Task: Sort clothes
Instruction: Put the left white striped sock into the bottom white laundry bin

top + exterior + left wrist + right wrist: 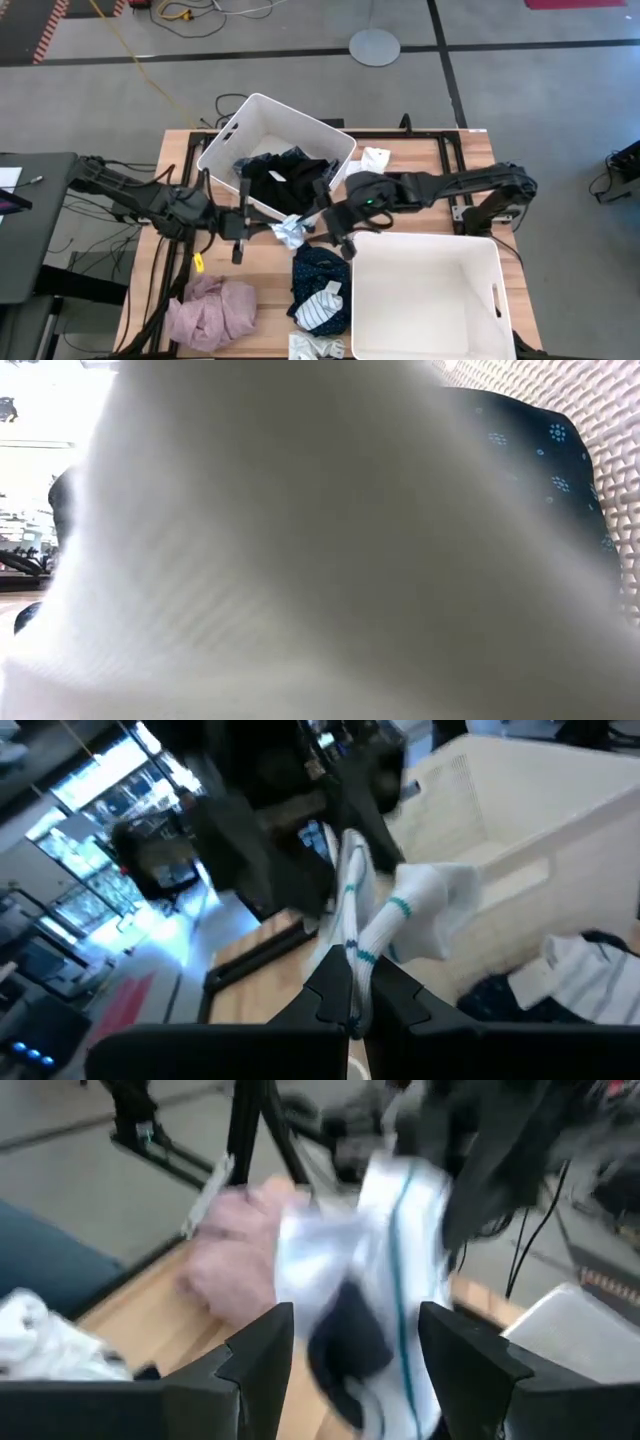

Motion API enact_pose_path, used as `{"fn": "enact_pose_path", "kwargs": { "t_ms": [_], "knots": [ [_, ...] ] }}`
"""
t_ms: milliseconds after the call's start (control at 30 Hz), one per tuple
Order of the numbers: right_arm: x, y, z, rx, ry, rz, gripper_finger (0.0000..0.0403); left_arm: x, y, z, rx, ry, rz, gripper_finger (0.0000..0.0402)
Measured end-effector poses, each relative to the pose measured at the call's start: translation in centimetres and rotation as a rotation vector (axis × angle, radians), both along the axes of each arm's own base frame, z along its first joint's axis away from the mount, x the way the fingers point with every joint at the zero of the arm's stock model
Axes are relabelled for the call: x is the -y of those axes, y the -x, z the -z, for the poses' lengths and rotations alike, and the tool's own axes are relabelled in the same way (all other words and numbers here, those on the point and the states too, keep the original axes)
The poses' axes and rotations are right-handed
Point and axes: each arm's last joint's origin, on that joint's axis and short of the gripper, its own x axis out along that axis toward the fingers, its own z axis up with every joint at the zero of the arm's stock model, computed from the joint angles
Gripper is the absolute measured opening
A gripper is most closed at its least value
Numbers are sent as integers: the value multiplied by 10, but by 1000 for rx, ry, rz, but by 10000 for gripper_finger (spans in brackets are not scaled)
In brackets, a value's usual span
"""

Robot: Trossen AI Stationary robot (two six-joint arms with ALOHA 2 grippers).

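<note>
Wooden tabletop [262,268] is crowded at mid-table, flanked by two white bins [275,140] [430,295], with bare boards along the near-left strip and at the far corners. A white sock with teal stripes [290,232] is held between both arms, its long axis stretched from the left gripper [357,1008], clamped on one end, towards the right gripper [355,1355], whose fingers are spread around it. Pink garment [212,310] and navy dotted garment [320,275] lie near the front edge
</note>
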Motion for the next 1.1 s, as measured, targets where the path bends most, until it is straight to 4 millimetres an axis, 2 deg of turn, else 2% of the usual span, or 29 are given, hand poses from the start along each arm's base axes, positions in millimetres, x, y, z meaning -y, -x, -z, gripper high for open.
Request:
{"fn": "enact_pose_path", "kwargs": {
  "t_ms": [133,500,700,933,1100],
  "knots": [
    [5,-7,7,-18,-6,45,232,-4,-1,0,1,4,-23,2],
    [12,-10,2,41,-14,84,221,-5,-2,1,-5,13,-32,2],
    [12,-7,6,-7,-7,84,169,-6,-1,6,-58,1,-51,2],
    [12,-7,7,-19,4,84,87,-6,0,7,-72,-1,-51,2],
    [15,-7,8,-19,70,150,24,-6,0,8,-80,2,-52,2]
  ]
}}
